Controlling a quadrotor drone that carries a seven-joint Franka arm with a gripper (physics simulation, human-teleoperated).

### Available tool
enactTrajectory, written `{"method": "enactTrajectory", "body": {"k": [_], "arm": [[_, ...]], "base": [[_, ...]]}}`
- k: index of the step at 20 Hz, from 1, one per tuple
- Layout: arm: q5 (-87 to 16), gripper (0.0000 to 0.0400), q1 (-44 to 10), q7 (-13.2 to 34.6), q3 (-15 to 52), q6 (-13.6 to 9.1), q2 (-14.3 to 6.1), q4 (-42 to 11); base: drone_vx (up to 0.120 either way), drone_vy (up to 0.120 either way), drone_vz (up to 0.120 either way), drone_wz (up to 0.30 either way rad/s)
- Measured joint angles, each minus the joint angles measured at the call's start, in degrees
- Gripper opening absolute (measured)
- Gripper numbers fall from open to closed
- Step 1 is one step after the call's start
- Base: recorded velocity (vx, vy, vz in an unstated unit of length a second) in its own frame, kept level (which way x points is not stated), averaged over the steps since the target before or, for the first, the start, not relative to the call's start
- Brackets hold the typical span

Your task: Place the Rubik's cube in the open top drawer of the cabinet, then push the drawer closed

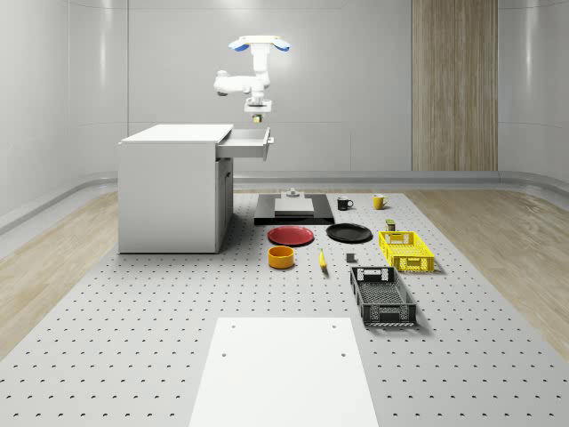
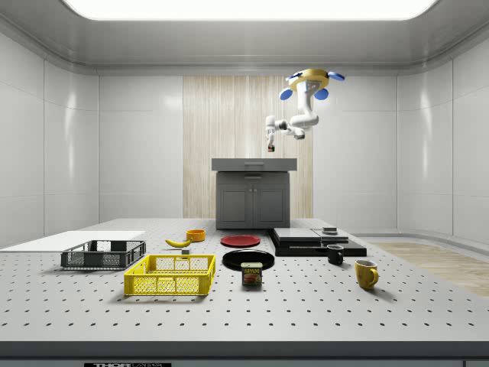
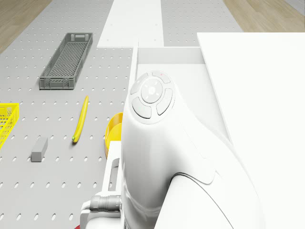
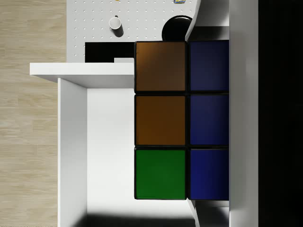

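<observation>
From the whole-scene view I have the drone (image 1: pixel 260 43) hovering above the cabinet's (image 1: pixel 169 187) open top drawer (image 1: pixel 249 142), arm bent beneath it. The gripper (image 1: pixel 257 114) hangs just over the drawer with the Rubik's cube (image 1: pixel 257 117) clamped between its fingers, clear of the drawer's rim. Well below and forward of the gripper on the table (image 1: pixel 133 338) I see a red plate (image 1: pixel 291 235), a black plate (image 1: pixel 348 233), an orange bowl (image 1: pixel 281 257), a yellow basket (image 1: pixel 406 250) and a grey basket (image 1: pixel 382 295).

In the side view the drone (image 2: pixel 312 79) floats high above the cabinet (image 2: pixel 253 197), and the gripper (image 2: pixel 270 145) sits a short way over the cabinet top, holding the cube (image 2: pixel 270 148).

The drone view gives me the arm's white casing (image 3: pixel 162 157), with the drawer's pale interior (image 3: pixel 167 67) beyond it, and a banana (image 3: pixel 81 118) and the grey basket (image 3: pixel 66 61) on the table off to one side.

In the wrist view the cube (image 4: pixel 182 120) is gripped right in front of the camera, brown, green and blue squares showing, with the drawer's white floor (image 4: pixel 109 151) directly underneath.
</observation>
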Motion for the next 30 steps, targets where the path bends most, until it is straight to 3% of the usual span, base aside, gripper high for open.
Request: {"method": "enactTrajectory", "body": {"k": [8,30], "arm": [[0.0,0.0325,0.0,0.0,0.0,0.1,-0.1,0.0],[-15.3,0.0325,-3.0,0.4,-16.1,5.1,0.8,4.0]], "base": [[0.000,-0.120,-0.090,0.000],[0.000,0.000,0.000,0.000]]}}
